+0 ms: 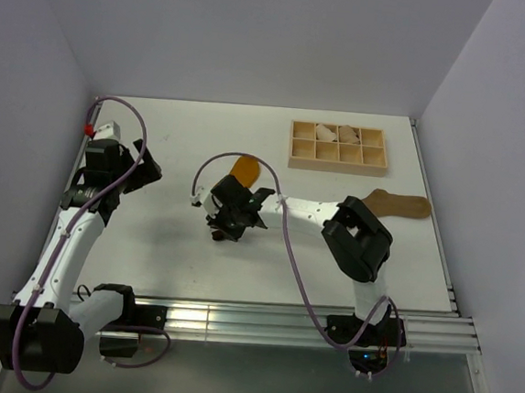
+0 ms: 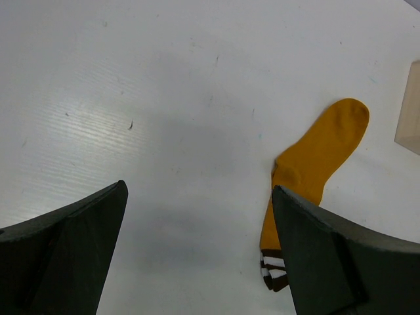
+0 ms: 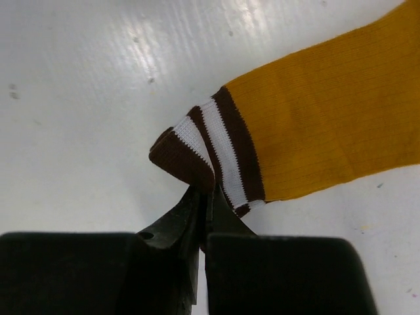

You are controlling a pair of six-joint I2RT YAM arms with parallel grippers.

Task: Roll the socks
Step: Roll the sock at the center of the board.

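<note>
Nearest, on the left, the left gripper [image 2: 198, 188] hangs over the counter [image 2: 131, 79] with its fingers wide apart, holding nothing. Mid-counter, the right gripper [image 3: 203, 197] is pinched tight on the striped cuff [image 3: 210, 141] of the mustard sock [image 3: 321, 125]. The tan sock [image 1: 395, 204] lies well apart at the right. Rolling seems barely started; next, the cuff needs turning over toward the toe.

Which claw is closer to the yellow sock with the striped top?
Right. The right claw pinches the mustard sock by its striped cuff; the left claw hovers open to its left, apart.
</note>
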